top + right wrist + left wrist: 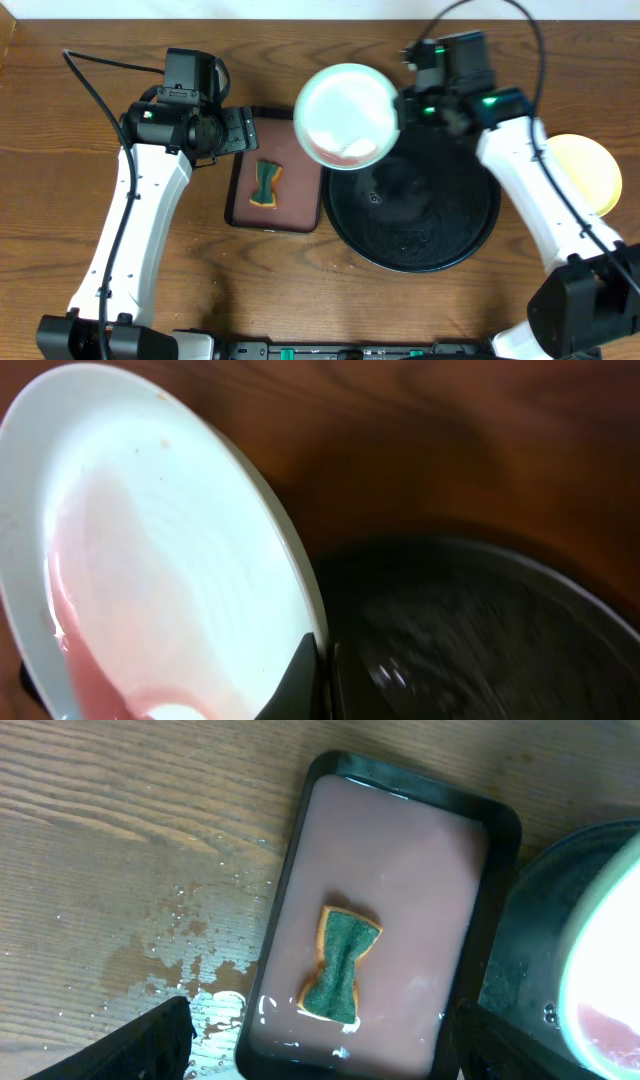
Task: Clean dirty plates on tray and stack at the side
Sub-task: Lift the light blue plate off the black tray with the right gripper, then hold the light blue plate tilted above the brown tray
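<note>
Brown wooden counter [60, 200] fills the scene. On its right half the round black tray [440, 235] is seen, glossy and wet, with nothing lying flat on it. Over the tray's far-left rim a mint-white plate [345, 110] is held in the air, tilted, its face turned up and toward the left. It is clamped at its right-hand edge by the right gripper [405, 105], whose two fingers are closed on the rim, one on each face. Pink liquid [110, 690] is pooled along the plate's lowest edge. A yellow plate [590, 170] is laid flat on the counter just right of the round tray, partly hidden by the right arm. Just beside the round tray on the left a rectangular tray [300, 200] with a maroon inside is set, its long axis running near to far. In it a green bow-tie sponge [267, 185] is laid along nearly the same axis, touched by nothing. Above that tray's far end the left gripper [243, 130] is spread wide and empty. Water drops [190, 945] are scattered on the wood left of it.
</note>
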You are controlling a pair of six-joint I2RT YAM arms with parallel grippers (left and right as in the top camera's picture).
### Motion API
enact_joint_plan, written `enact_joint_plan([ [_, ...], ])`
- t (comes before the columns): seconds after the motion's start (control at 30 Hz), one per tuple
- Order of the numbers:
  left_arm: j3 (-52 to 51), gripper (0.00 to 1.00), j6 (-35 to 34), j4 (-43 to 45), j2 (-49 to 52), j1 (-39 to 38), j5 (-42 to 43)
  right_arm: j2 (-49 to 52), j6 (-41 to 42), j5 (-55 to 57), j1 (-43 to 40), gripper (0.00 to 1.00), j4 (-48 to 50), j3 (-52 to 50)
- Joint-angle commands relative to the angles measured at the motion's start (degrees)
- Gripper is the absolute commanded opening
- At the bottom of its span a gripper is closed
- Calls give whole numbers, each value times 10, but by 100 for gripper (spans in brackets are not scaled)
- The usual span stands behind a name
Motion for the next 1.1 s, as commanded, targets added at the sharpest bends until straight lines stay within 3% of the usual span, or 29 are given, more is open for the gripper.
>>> enact_joint_plan([
  [0.0,7,83,5,-4,2,1,1,2,7,101,59,1,36,8],
  [0.4,7,84,5,-4,2,1,1,23,-116,376,203,1,153,8],
  [0.53,7,83,5,-4,2,1,1,23,-146,391,219,1,167,8],
  [1.07,7,84,5,-4,2,1,1,22,-270,636,316,1,215,8],
])
